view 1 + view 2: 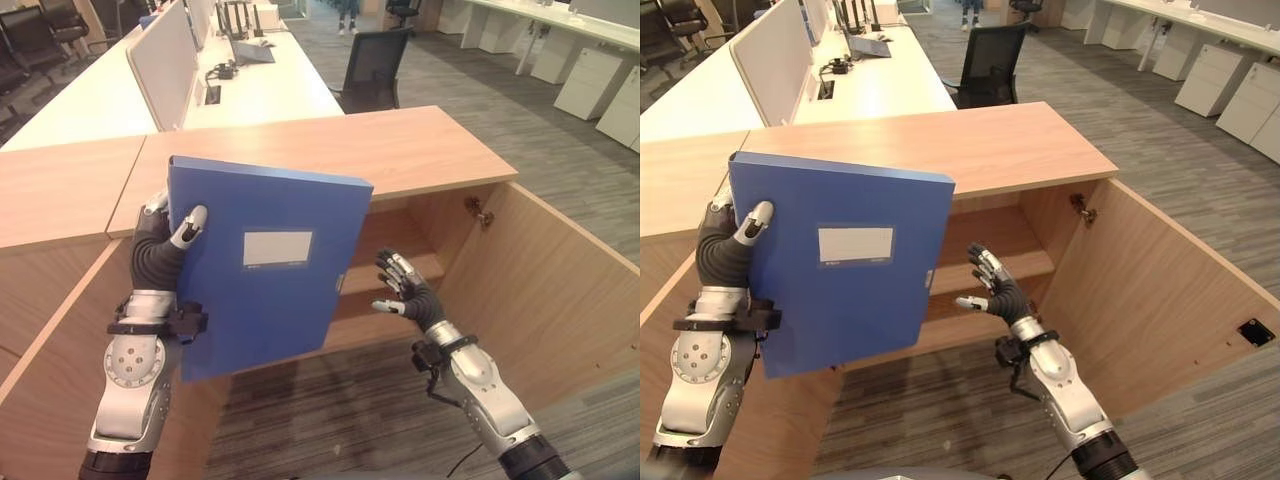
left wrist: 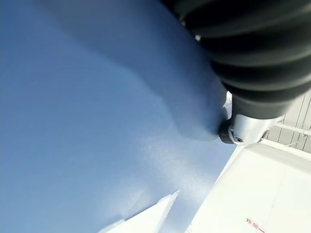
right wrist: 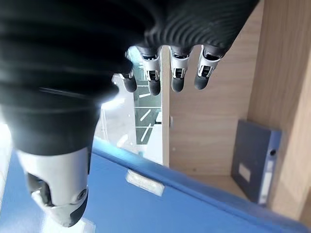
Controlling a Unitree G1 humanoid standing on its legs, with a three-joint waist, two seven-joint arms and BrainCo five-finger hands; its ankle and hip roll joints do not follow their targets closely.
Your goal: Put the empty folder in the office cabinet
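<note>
The left hand [image 1: 165, 245] is closed on the blue box folder [image 1: 262, 270]: its thumb [image 1: 190, 225] is curled over the front face near the upper left corner, and the fingers pass behind the folder's left edge. The folder is held upright, slightly tilted, clear of any surface, in front of the open cabinet [image 1: 420, 150]. A white label [image 1: 277, 247] sits on its front face, and its clasp edge faces right, toward the cabinet opening.

The right hand [image 1: 992, 285] holds nothing. Its fingers [image 3: 177, 80] are spread and nearly straight, with the thumb apart. It hovers just beside the folder's lower right edge, apart from it, in front of the cabinet's inner shelf [image 1: 1000, 250].

The cabinet is of light wood. Its right door [image 1: 1160, 290] stands swung open toward the robot, with a hinge [image 1: 1078, 211] visible at the upper inner corner. The right wrist view shows a second grey-blue folder [image 3: 255, 162] standing upright inside the cabinet, against an inner side wall.

Behind the cabinet top stand a long white desk [image 1: 270, 85] with a grey divider panel [image 1: 165, 60] and a black office chair [image 1: 375, 65]. White pedestal drawers [image 1: 590, 80] stand at far right on the grey carpet.
</note>
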